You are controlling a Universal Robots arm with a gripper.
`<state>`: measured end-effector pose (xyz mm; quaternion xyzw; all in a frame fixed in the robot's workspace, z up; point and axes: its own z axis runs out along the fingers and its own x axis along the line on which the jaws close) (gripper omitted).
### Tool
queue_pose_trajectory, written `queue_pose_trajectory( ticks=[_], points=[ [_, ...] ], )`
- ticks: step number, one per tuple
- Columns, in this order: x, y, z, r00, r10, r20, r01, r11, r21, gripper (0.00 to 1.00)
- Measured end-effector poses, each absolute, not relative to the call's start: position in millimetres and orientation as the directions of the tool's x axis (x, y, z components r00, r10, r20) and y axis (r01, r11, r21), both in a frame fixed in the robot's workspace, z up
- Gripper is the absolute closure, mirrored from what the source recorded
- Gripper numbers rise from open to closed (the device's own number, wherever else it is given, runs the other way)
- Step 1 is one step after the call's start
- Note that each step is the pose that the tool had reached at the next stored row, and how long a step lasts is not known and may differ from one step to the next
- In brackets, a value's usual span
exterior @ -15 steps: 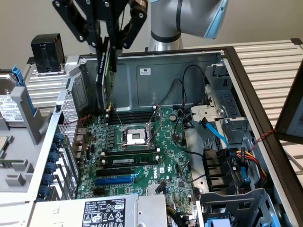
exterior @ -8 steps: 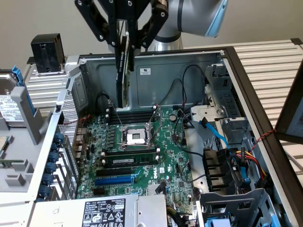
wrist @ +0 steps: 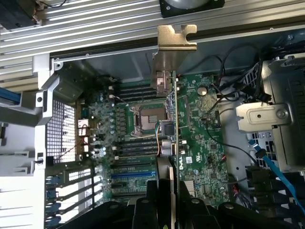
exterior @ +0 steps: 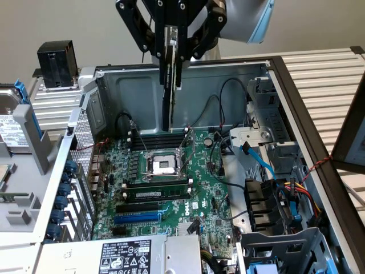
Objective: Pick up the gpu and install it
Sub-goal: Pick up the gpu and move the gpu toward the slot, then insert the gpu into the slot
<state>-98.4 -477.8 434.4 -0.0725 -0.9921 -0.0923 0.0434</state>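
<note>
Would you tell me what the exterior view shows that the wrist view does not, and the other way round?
Exterior view: the gpu held upright by the hand above the motherboard, plus the labelled power supply. Wrist view: the gpu's metal end bracket, seen along the card's edge. Shared: the CPU socket and the blue cable.

Support: ribbed aluminium bench [exterior: 319, 74]. An open computer case [exterior: 137, 85] is set directly on it, below the fingers [exterior: 183, 54]. A black box [exterior: 57, 63] is seen on the slats, well apart from the fingers, toward the exterior view's left.
</note>
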Motion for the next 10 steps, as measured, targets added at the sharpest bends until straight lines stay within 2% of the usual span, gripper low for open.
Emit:
queue_pose_trajectory(
  ticks=[10],
  points=[
    [-98.3, -477.7, 434.5, -0.986, 0.136, 0.1, 0.152, 0.972, 0.178, 0.72]
  ],
)
